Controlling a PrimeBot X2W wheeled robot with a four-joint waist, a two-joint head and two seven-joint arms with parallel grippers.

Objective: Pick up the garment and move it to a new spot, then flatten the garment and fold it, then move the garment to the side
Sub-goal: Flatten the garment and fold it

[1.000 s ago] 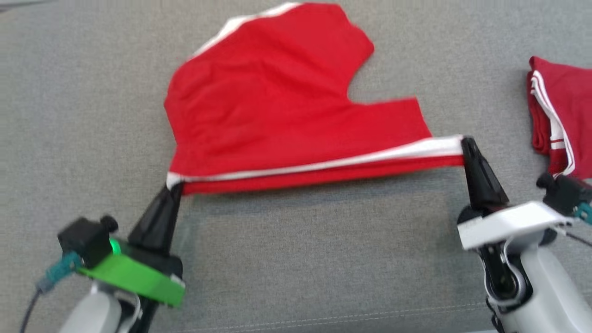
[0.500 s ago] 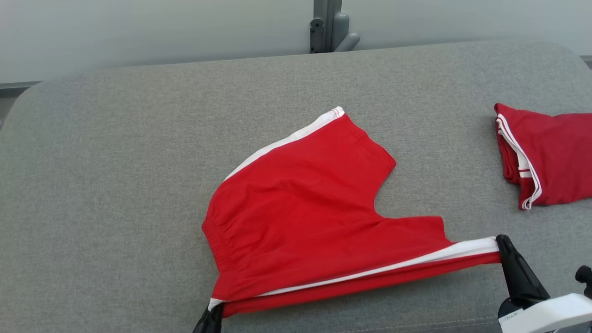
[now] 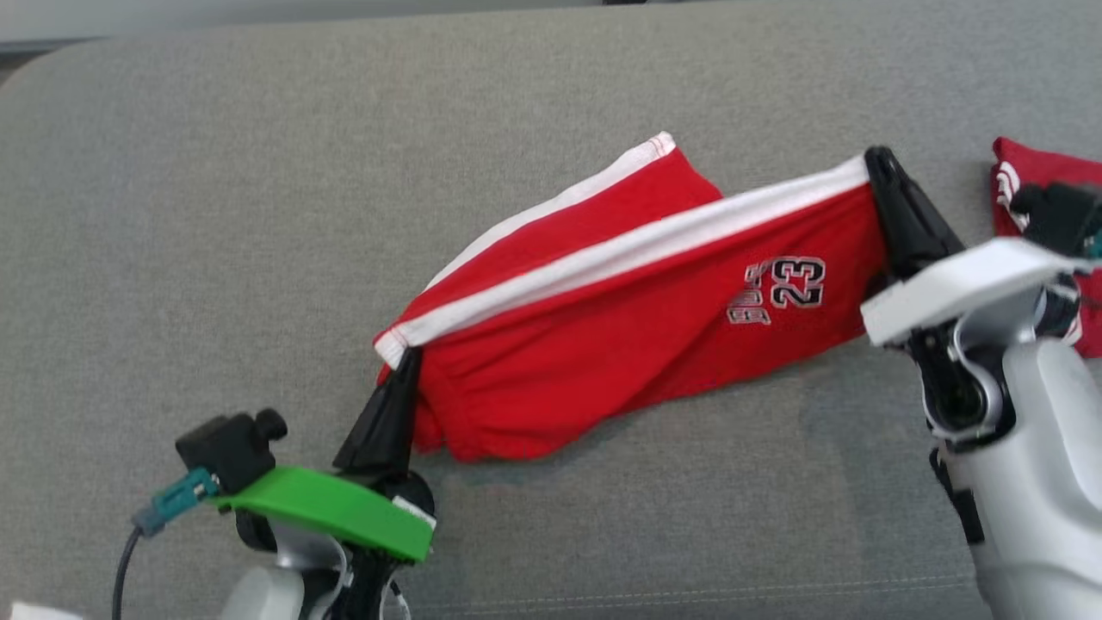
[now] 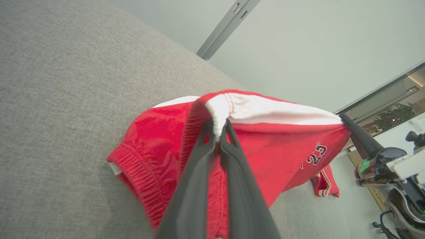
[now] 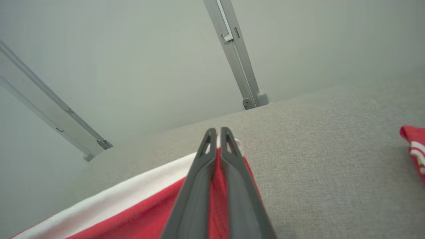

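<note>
A desk (image 3: 258,215) covered in grey woven cloth takes up most of the head view. Its far left corner is rounded, and a stitched seam (image 3: 689,594) runs along the near side. The garment (image 3: 620,344), red shorts with a white side stripe and a "23" print, is at the middle of the desk, somewhat towards the robot's right. It is stretched by its striped edge between the two hands. The left hand (image 3: 405,366) is closed on the white waistband corner at the near left end, and the left wrist view shows its fingers pinching the hem (image 4: 219,127). The right hand (image 3: 878,164) is closed on the other end of the stripe, further away and to the right. In its own wrist view the red and white cloth is clamped between the fingers (image 5: 215,132). The striped edge is raised and taut. The red cloth below it hangs down to the desk, and another part of the shorts lies flat behind it. A second red garment (image 5: 415,146), folded and with white stripes, lies on the desk at the robot's far right, apart from the shorts. A plain pale wall (image 5: 132,49) stands behind the desk, with a grey metal post (image 5: 237,56) against it at the desk's back edge and a slanted rail (image 5: 49,109) further along. In the left wrist view, a window (image 4: 391,116) with green foliage behind it shows past the right hand.
</note>
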